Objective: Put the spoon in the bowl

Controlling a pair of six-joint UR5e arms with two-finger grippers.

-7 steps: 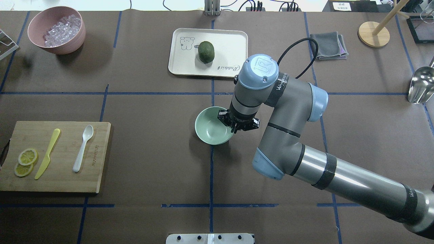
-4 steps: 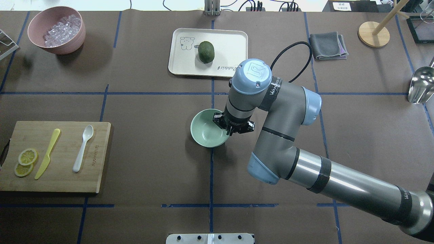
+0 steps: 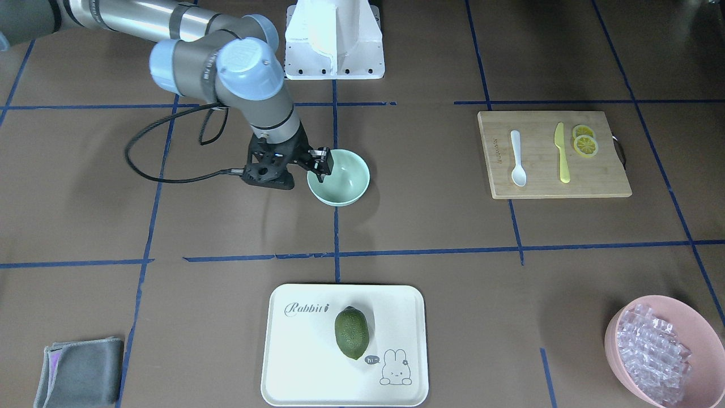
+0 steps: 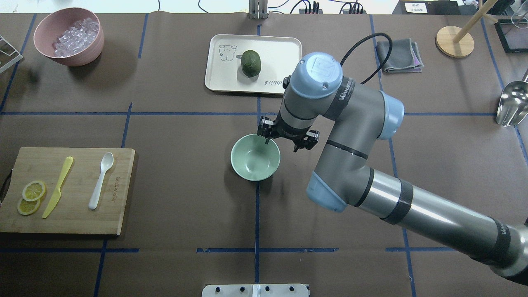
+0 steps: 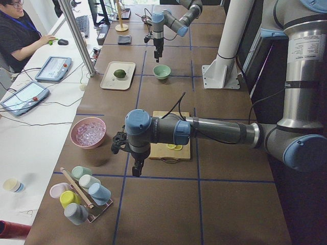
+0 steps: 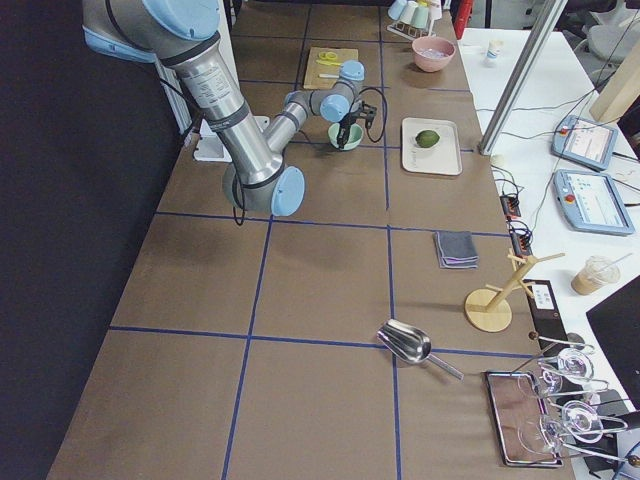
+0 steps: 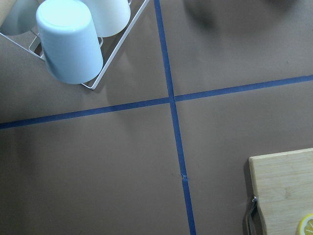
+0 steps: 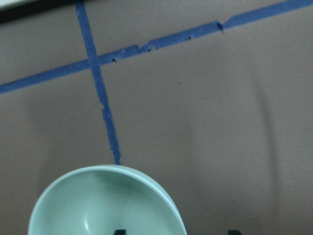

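The white spoon lies on the wooden cutting board at the table's left; it also shows in the front view. The mint-green bowl stands empty near the table's centre and shows in the front view and the right wrist view. My right gripper hangs open and empty just above the bowl's far right rim, one finger over the rim. My left gripper shows only in the left side view, beyond the board's left end; I cannot tell whether it is open or closed.
A yellow knife and lemon slices share the board. A pink bowl of clear cubes is far left. A tray holds a green fruit. A grey cloth, wooden stand and metal scoop are at right.
The bowl slid slightly left with my right gripper on its right rim. The gripper has since opened, let go and moved up toward the bowl's far rim.
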